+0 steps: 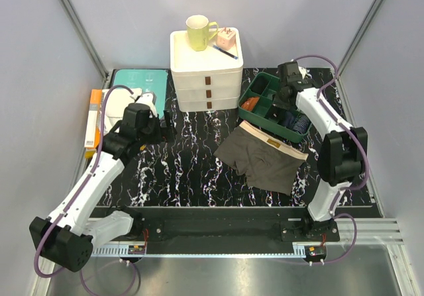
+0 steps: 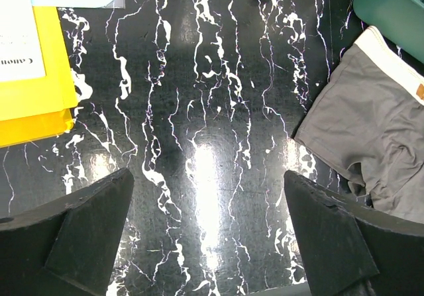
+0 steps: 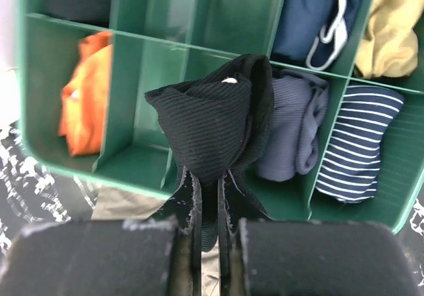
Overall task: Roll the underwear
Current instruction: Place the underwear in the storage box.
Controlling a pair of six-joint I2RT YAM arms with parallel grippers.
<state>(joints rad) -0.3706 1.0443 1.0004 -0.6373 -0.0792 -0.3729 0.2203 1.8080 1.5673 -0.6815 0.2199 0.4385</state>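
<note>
Underwear, black (image 3: 212, 130): rolled into a tight bundle, pinched from above in the right gripper (image 3: 211, 177), jaws nearly closed on the cloth. Held above the green tray (image 3: 192, 18) at the far right corner of the table, over a bare compartment between an orange bundle (image 3: 89, 100) and a grey-blue bundle (image 3: 291, 130).

Underwear, olive-brown (image 1: 268, 160): unrolled, spread flat on the right half of the table. Beige waistband toward the tray and just beside its near rim.

Left gripper (image 2: 209, 230): jaws wide apart, nothing between them. Hovering over bare marbled table toward the left edge, well apart from the olive-brown pair.

Step in hand, as judged: stowing the first finished roll. Second pair not yet begun.

Next move, as judged: lower the roll into the bare compartment and release without letting it spring open. Then bring both grippers to the flat pair, pinch one edge and turn it over itself along its length.

Writing: yellow packet (image 2: 33, 97) at the left edge of the table, white label with dark lettering, possibly "Canon", cut off at the frame edge. Small tan tab (image 2: 420, 92) on the olive-brown waistband, too small to read. No other legible marks.
</note>
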